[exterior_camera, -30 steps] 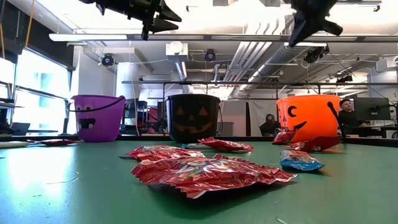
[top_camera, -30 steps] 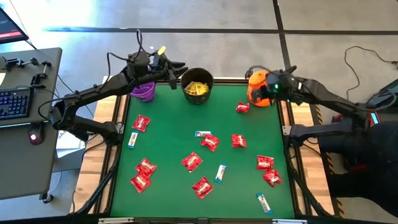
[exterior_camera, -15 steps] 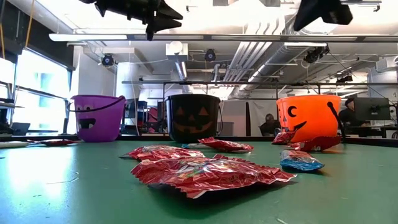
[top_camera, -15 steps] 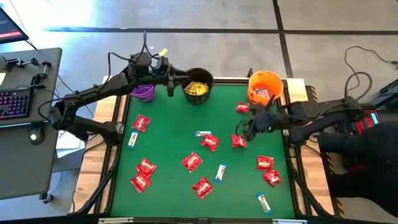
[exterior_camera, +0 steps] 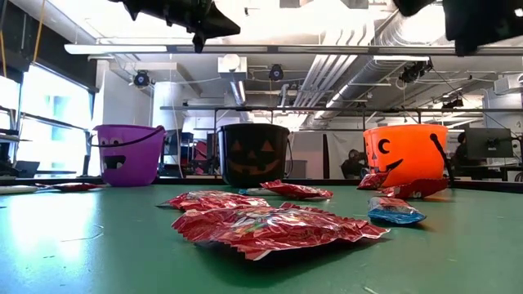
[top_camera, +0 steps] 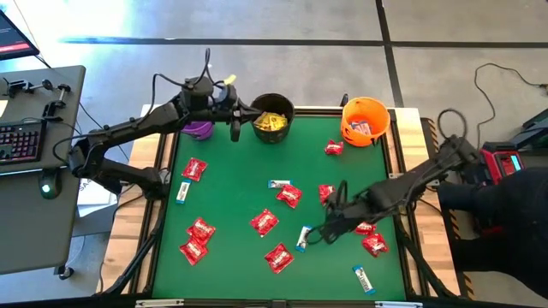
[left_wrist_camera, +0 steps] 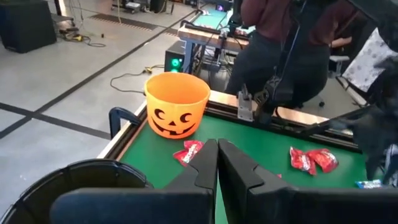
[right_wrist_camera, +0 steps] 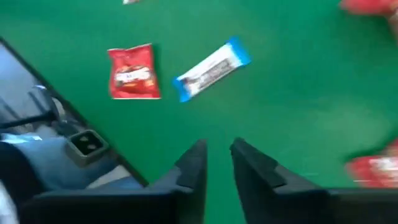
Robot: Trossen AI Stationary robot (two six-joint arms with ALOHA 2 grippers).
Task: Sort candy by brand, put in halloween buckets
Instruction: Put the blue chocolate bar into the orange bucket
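Red candy packets [top_camera: 264, 222] and white-and-blue bars lie scattered flat on the green table [top_camera: 231, 184]. At the far edge stand the purple bucket [top_camera: 199, 128], the black bucket [top_camera: 272, 115] with yellow packets inside, and the orange bucket [top_camera: 364, 120]. My left gripper [left_wrist_camera: 216, 163] hangs shut and empty in the air beside the black bucket's rim [left_wrist_camera: 81, 177]. My right gripper [right_wrist_camera: 216, 155] is open and tipped downward over the table's middle, above bare felt. A white-and-blue bar [right_wrist_camera: 211, 68] and a red packet [right_wrist_camera: 132, 73] lie just ahead of it.
More red packets lie near the right edge [top_camera: 370, 235] and left of the middle [top_camera: 199, 239]. One white-and-blue bar [top_camera: 364, 279] is near the front edge. A desk with a keyboard [top_camera: 21, 141] stands left of the table. People stand beyond the table [left_wrist_camera: 280, 43].
My right gripper has swung from above the orange bucket toward the table's near edge, sinking and tipping downward, and now hangs over the middle of the table. My left gripper has shut beside the black bucket, staying almost in place.
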